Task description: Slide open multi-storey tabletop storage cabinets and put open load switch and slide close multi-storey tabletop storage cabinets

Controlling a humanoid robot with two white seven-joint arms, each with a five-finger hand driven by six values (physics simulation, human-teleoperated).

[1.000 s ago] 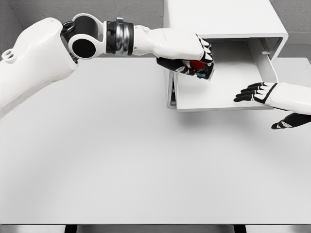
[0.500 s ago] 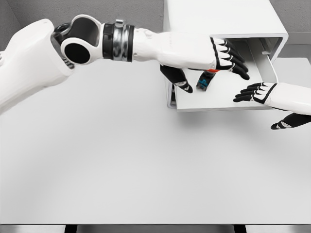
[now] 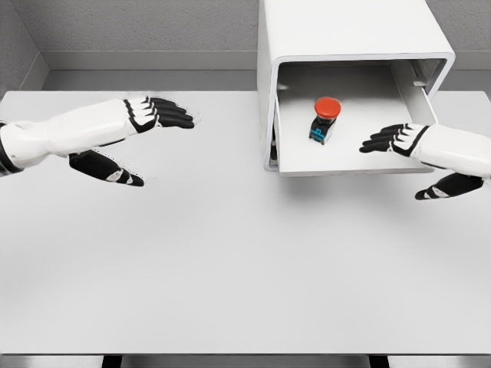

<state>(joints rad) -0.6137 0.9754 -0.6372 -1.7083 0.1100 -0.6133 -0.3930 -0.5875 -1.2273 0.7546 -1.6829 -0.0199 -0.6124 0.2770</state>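
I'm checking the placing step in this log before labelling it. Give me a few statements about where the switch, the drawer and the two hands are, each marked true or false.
1. The load switch with its red button stands inside the drawer. True.
2. The left hand grips the switch. False: it is open over the table, well left of the cabinet.
3. The drawer is pushed shut. False: it is slid out, its inside in view.
4. The right hand is open at the drawer's front right corner. True.
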